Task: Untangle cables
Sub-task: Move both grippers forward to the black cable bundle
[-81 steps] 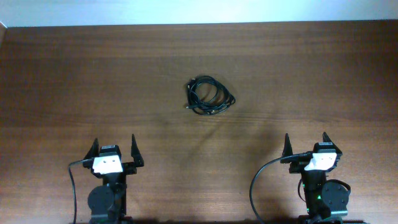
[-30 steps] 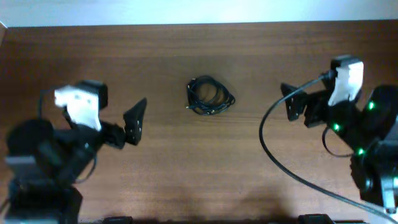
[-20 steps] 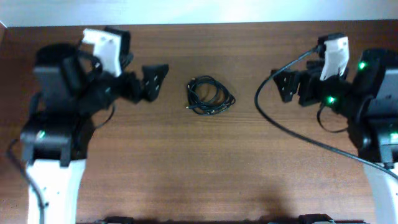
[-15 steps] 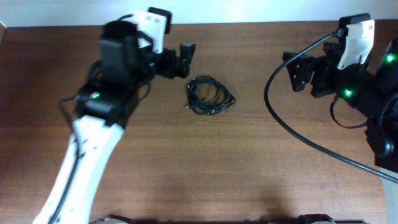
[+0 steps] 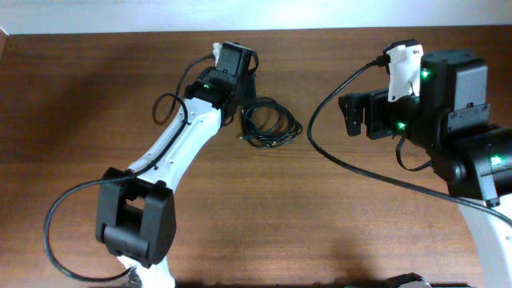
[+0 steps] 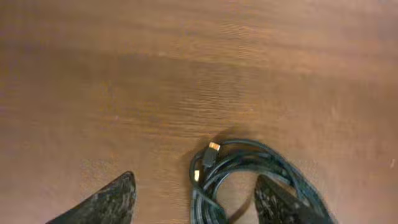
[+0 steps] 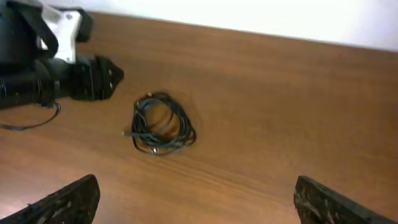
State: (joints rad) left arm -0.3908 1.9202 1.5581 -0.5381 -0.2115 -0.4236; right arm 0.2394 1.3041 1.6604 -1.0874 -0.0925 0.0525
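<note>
The table (image 5: 96, 96) beneath me is broad dark-brown wood, smooth, with fine grain running across it, and a pale wall (image 5: 240, 12) runs along its far edge. My left gripper (image 6: 194, 180) hangs low over the wood with its two fingers (image 6: 112, 199) part open; they are dark, pointed and rough-surfaced. My right gripper (image 7: 198, 182) is spread wide, well apart from the work and looking at it from higher up. The cables (image 5: 270, 125) lie near the middle of the table as one small loose coil of thin, glossy black cord, its near end below my left fingers. A tiny gold plug (image 6: 213, 147) pokes out at the coil's edge.
</note>
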